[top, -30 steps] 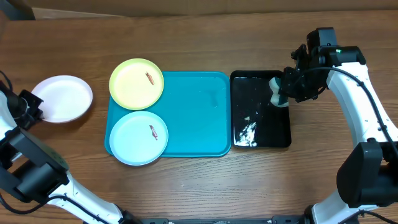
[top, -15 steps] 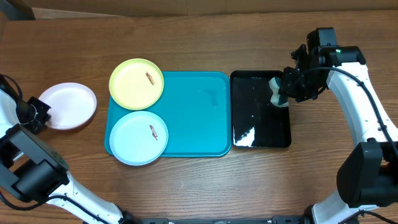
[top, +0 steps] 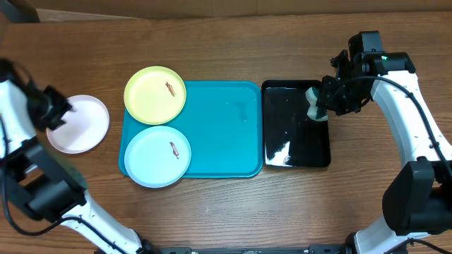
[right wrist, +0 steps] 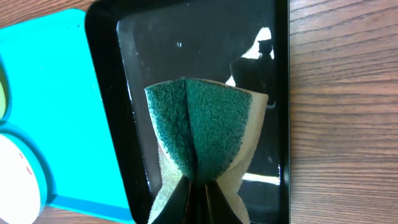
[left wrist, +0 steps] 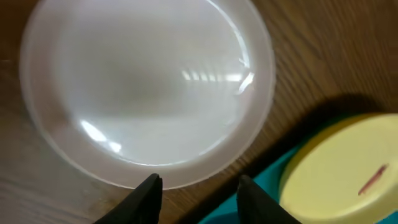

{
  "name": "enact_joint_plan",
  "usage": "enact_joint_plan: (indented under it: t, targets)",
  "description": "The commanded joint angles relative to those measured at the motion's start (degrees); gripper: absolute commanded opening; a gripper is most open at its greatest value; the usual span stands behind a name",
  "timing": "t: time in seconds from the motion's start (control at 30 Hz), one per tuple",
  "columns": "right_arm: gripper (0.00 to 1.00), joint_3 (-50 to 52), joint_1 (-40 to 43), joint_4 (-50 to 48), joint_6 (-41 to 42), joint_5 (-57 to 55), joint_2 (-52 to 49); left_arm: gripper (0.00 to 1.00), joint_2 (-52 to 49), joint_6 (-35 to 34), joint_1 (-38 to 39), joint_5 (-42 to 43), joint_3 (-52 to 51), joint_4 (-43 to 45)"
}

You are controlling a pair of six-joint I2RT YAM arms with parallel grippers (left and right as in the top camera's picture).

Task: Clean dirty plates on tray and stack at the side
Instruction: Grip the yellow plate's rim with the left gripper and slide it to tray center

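One yellow plate [top: 155, 94] and one blue plate [top: 157, 156], each bearing one red smear, fill the two left corners of the tray [top: 226, 134]. A third, the white plate [top: 79, 125], lies off it near the table's left edge. The left gripper [left wrist: 200, 196] hangs spread and empty at the white plate's rim. The right gripper [right wrist: 198, 196] pinches one folded sponge [right wrist: 205, 118] over the black tray [top: 296, 141].
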State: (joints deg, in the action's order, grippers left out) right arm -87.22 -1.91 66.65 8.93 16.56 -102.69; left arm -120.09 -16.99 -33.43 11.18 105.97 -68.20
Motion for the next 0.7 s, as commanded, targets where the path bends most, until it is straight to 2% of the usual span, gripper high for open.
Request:
enact_joint_plan:
  t: [0.0,0.07,0.17,0.3,0.67]
  targets:
    - [0.04,-2.0,0.0,-0.2,-0.2,0.7,1.7,0.40,-0.6,3.9,7.0,1.7,0.9,0.3]
    - [0.04,-2.0,0.0,-0.1,-0.2,0.7,1.7,0.40,-0.6,4.9,10.1,1.4,0.2,1.7]
    - [0.04,-2.0,0.0,-0.1,-0.2,0.7,1.7,0.42,-0.7,4.8,16.1,-5.9,-1.1,3.7]
    - [0.04,-2.0,0.0,-0.1,-0.2,0.7,1.7,0.45,-0.7,4.8,19.7,-10.9,-2.1,4.3]
    - [0.04,-2.0,0.0,-0.1,-0.2,0.7,1.7,0.45,-0.7,4.8,21.1,-11.6,-2.6,5.4]
